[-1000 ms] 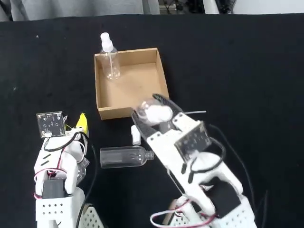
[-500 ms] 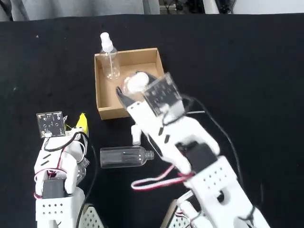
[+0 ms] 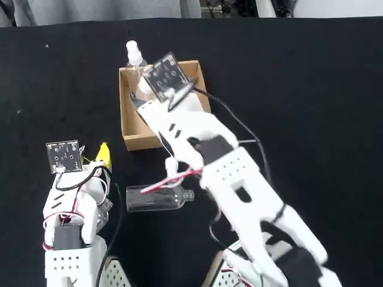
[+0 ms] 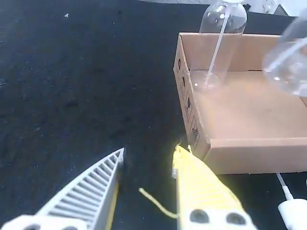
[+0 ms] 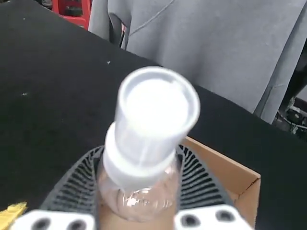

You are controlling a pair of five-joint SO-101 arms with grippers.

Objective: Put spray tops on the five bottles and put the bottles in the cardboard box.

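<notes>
My right gripper (image 5: 139, 158) is clamping a capped bottle (image 5: 144, 143) over the cardboard box (image 5: 225, 177). Just beyond it, another capped bottle (image 3: 136, 60) is standing in the box corner. My left gripper (image 4: 147, 152) is partly open, empty, beside the box.

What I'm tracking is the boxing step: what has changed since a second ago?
The right gripper, shut on a capped spray bottle, swung from the cardboard box's near wall out over its far left corner, beside the standing bottle. The left gripper, open, the uncapped bottle lying on the table and the loose spray top stayed put.
</notes>
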